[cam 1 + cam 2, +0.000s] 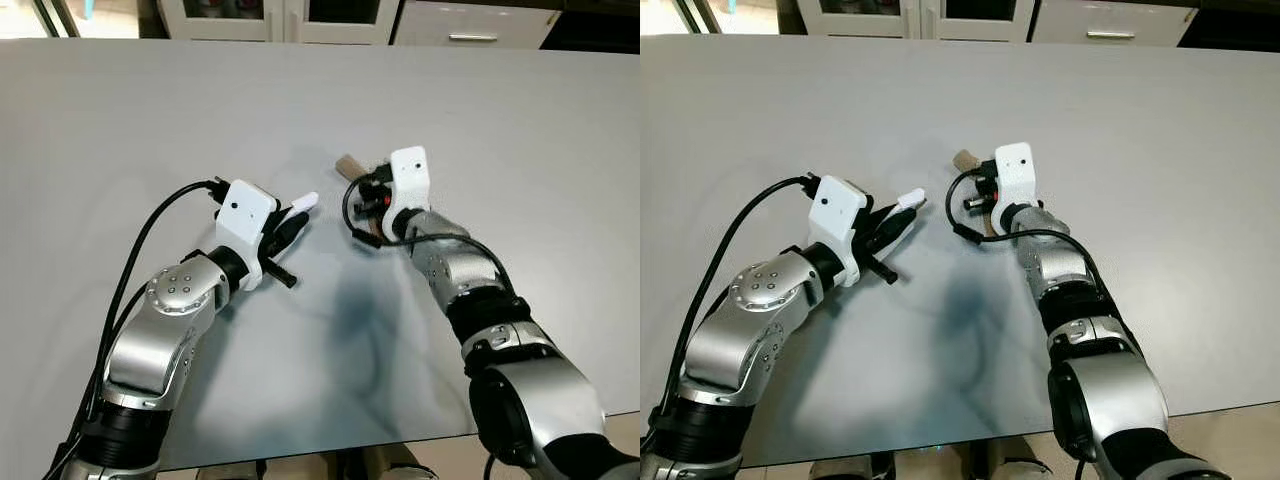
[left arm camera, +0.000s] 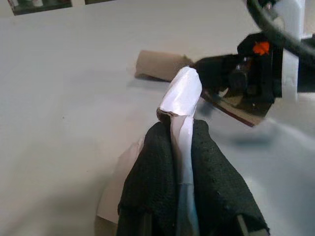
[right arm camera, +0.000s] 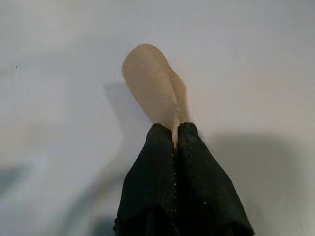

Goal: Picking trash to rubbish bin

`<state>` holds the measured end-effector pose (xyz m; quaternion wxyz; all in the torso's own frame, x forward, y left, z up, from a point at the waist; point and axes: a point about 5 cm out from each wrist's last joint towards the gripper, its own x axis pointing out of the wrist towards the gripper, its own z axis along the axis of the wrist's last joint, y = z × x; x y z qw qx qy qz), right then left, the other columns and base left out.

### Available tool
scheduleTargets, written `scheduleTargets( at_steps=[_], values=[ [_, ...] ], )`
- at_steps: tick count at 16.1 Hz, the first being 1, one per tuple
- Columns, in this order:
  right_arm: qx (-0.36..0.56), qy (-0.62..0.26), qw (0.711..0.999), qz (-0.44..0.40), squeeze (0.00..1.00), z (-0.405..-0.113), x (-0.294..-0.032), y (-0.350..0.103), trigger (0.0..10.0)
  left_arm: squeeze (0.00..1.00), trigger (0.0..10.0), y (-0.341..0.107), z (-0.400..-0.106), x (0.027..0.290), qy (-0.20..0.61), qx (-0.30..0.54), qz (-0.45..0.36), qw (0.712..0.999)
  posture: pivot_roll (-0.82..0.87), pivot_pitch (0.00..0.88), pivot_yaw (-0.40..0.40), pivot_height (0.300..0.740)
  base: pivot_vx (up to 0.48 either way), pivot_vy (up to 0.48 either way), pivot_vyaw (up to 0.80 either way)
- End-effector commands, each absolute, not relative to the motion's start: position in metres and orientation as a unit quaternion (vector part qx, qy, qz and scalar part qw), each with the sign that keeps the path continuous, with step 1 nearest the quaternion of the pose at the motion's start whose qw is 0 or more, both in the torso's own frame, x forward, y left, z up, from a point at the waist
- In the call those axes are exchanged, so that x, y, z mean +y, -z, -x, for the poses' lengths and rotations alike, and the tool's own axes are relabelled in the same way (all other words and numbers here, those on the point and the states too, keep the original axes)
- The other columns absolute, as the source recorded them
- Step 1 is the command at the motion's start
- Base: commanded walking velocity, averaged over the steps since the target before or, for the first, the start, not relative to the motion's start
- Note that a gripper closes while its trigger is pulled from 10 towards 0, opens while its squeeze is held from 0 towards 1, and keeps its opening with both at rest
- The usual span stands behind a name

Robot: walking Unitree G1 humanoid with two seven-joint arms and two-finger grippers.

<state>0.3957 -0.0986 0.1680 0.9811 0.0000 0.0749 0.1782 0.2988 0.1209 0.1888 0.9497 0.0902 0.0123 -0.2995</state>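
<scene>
Left gripper (image 2: pixel 183 142): clenched on a white paper scrap (image 2: pixel 182 96), whose crumpled end sticks out past the black fingertips; the part between the pads is hidden.
Right gripper (image 3: pixel 174 135): pinched on the edge of a brown cardboard tube (image 3: pixel 153 83); in the head views the white wrist housing and cables cover the fingers, so only the tube's two ends show.
Tube, seen from the left wrist: lies along the table (image 1: pixel 120 110) just past the scrap; its middle is covered by the right gripper's black parts.
Hard to make out: whether the tube is lifted or rests on the surface; a pale patch beside the left fingers in the left wrist view is too blurred to name.
Edges and room: both grippers sit near the middle of the grey table, well away from its far edge; bare surface lies all round them, with the near edge under the elbows. White cabinets (image 1: pixel 290 18) stand beyond the far edge.
Left arm pose: elbow bent low at the near edge, forearm angled inward and forward.
Right arm pose: reaching forward and inward, wrist above the tube.
Gap: the two grippers are near each other, apart.
</scene>
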Motion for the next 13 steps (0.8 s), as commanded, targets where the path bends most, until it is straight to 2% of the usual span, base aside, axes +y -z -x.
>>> scheduleTargets(
  at_steps=[1,7,8,9,13],
  values=[
    [0.057,-0.163,0.985,-0.011,0.00,-0.400,-0.104,-0.181,0.0,0.00,10.0,-0.190,-0.299,0.117,0.310,0.008,-0.090,0.946,0.07,0.199,-0.054,0.740,0.000,0.000,0.00],
    [0.018,-0.151,0.988,-0.019,0.00,-0.405,-0.107,-0.208,0.0,0.00,10.0,-0.190,-0.302,0.117,0.310,0.005,-0.091,0.946,0.07,0.186,-0.052,0.740,0.000,0.000,0.00],
    [0.015,-0.148,0.989,-0.019,0.00,-0.406,-0.108,-0.210,2.7,0.00,10.0,-0.191,-0.302,0.117,0.310,0.004,-0.090,0.946,0.07,0.185,-0.051,0.740,0.000,0.000,0.00],
    [0.014,-0.142,0.989,-0.023,0.00,-0.406,-0.109,-0.213,10.0,0.00,10.0,-0.191,-0.303,0.116,0.310,0.004,-0.090,0.946,0.07,0.182,-0.052,0.740,0.000,0.000,0.00],
    [-0.014,-0.122,0.991,-0.049,0.00,-0.406,-0.116,-0.224,10.0,0.00,10.0,-0.190,-0.309,0.119,0.283,-0.005,-0.089,0.955,0.07,0.167,-0.052,0.740,0.000,0.000,0.00]
  ],
)
